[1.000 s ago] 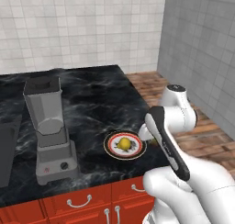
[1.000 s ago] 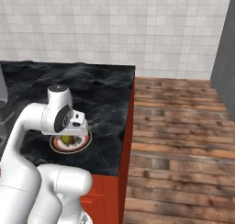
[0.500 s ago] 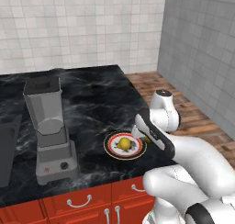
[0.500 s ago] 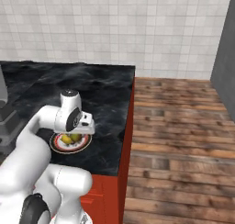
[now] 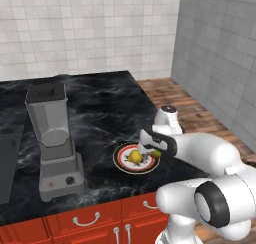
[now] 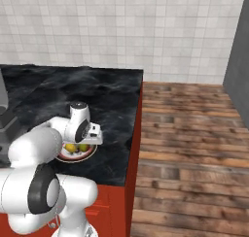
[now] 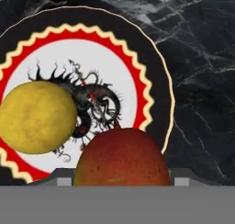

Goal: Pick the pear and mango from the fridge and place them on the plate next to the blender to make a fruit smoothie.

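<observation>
The plate (image 5: 118, 158) (image 6: 73, 159) (image 7: 151, 58) lies on the black marble counter, just right of the grey blender (image 5: 52, 138) (image 6: 4, 115). The yellow pear (image 5: 134, 157) (image 6: 71, 147) (image 7: 36, 116) rests on the plate's left half. My gripper (image 5: 150, 149) (image 6: 85, 142) (image 7: 121, 182) hangs low over the plate's right side, shut on the mango (image 5: 157, 153) (image 6: 83, 147) (image 7: 121, 156), which sits close beside the pear. Whether the mango touches the plate I cannot tell. The fridge is out of view.
The counter ends (image 6: 136, 129) just right of the plate, with wooden floor (image 6: 194, 134) beyond. Red drawers (image 5: 85, 220) run under the counter front. A dark flat object (image 5: 7, 163) lies left of the blender. A tiled wall stands behind.
The arm has swung down and in toward the plate, bringing the hand with the mango from above the plate's right side to low over it. Pear, plate and blender have stayed put.
</observation>
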You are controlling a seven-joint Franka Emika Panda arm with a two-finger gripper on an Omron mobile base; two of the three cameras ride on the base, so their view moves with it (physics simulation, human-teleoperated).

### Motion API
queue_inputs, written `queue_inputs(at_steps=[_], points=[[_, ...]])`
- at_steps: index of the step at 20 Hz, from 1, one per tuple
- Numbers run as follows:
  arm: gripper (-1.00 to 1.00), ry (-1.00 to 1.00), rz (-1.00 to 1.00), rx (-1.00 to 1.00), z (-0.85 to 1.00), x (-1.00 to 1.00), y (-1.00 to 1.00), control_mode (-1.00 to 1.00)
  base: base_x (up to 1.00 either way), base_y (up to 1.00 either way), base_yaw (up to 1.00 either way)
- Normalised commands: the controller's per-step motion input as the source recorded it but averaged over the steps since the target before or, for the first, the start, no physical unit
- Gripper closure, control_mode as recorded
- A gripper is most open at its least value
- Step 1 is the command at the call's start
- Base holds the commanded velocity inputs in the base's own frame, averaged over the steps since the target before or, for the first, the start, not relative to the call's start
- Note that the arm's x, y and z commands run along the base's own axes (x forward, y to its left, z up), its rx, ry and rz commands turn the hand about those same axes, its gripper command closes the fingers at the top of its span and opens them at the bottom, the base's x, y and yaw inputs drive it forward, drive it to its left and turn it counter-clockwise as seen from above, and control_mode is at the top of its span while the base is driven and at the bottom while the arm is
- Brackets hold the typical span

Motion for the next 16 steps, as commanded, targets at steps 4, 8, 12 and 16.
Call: queue_inputs(at_steps=[4,8,12,16], points=[[1.00,0.00,0.00,0.00,-0.23,0.11,0.00,-1.00,0.00,0.00,0.00],[1.00,0.00,0.00,0.00,-0.24,0.12,0.05,-1.00,0.00,0.00,0.00],[-1.00,0.00,0.00,0.00,-0.17,0.21,0.16,-1.00,0.00,0.00,0.00],[-1.00,0.00,0.00,0.00,-0.01,0.05,0.02,-1.00,0.00,0.00,0.00]])
